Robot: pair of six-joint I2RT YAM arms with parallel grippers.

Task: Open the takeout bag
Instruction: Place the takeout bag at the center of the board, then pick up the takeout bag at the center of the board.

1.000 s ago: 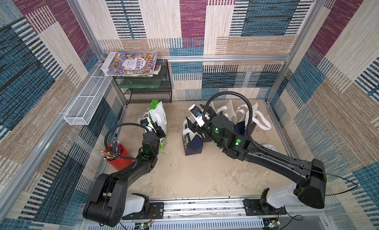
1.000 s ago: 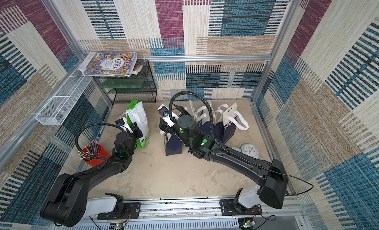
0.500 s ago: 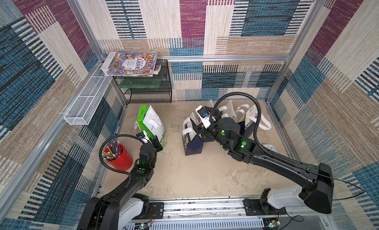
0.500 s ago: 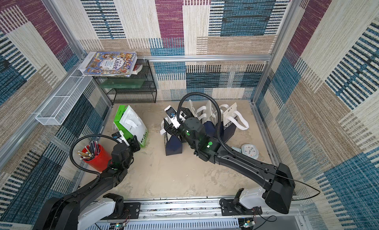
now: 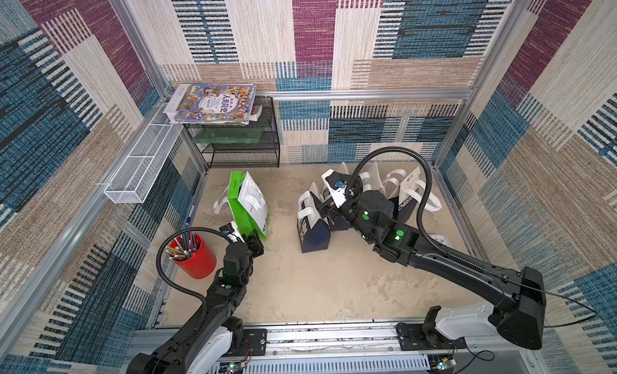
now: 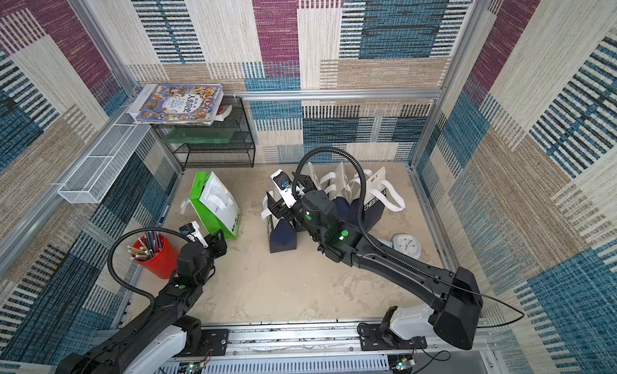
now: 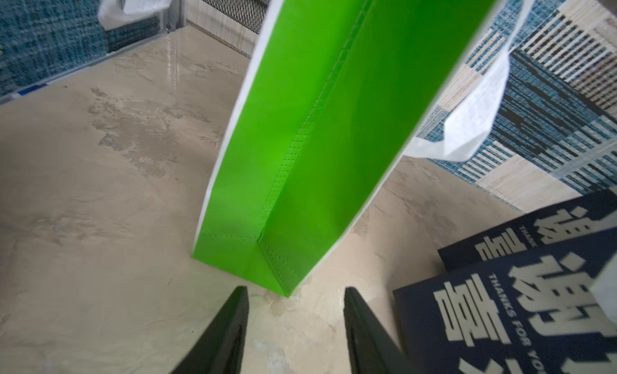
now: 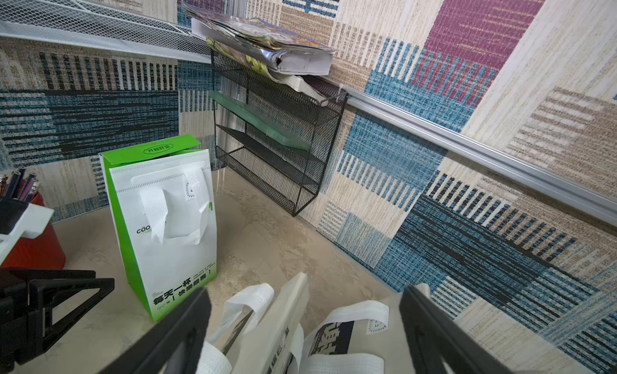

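Green-and-white takeout bag (image 5: 248, 203) stands left of centre on the table (image 5: 317, 289). Left end effector (image 7: 295, 290) is parted and empty, just short of the bag's bottom corner. Judged light, soft fabric, easily tipped; pinch the top flap or a handle. Centre-right, right end effector (image 8: 306, 290) is spread wide over the navy bags (image 5: 314, 232), gripping nothing.

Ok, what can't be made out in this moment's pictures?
Green-and-white fabric takeout bag: inside hidden by its folded green top flap, right wrist and both top views.
Same bag's top: cut off by the upper edge, left wrist view.
Round pale clock: dial too small; in a top view mostly behind the right arm.
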